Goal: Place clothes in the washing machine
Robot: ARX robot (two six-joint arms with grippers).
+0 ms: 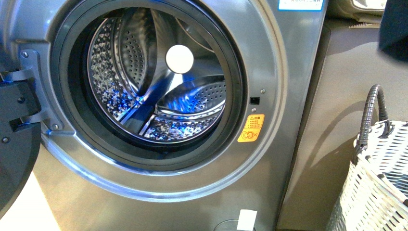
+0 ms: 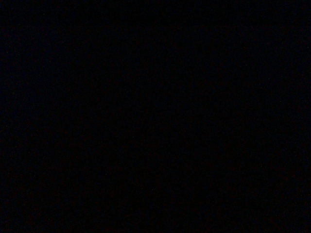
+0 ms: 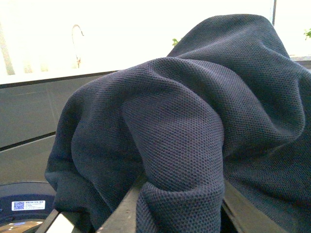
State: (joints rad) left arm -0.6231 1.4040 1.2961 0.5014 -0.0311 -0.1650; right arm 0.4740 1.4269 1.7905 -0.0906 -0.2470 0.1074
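The grey washing machine (image 1: pixel 288 86) fills the front view, its porthole open onto the shiny perforated drum (image 1: pixel 144 77), which holds nothing. Its dark door (image 1: pixel 14 144) hangs open at the left. The navy-blue clothes (image 3: pixel 194 121) bulge between the two fingers of my right gripper (image 3: pixel 181 208), which is shut on a thick fold of them. A dark corner of the clothes (image 1: pixel 394 24) shows at the top right of the front view, well right of the drum and above the basket. The left wrist view is dark. My left gripper is out of view.
A white woven basket (image 1: pixel 380 183) with a dark handle stands at the lower right, beside a beige cabinet side (image 1: pixel 337 96). A yellow warning sticker (image 1: pixel 251 128) sits right of the porthole. In the right wrist view a grey counter (image 3: pixel 29 111) lies behind the clothes.
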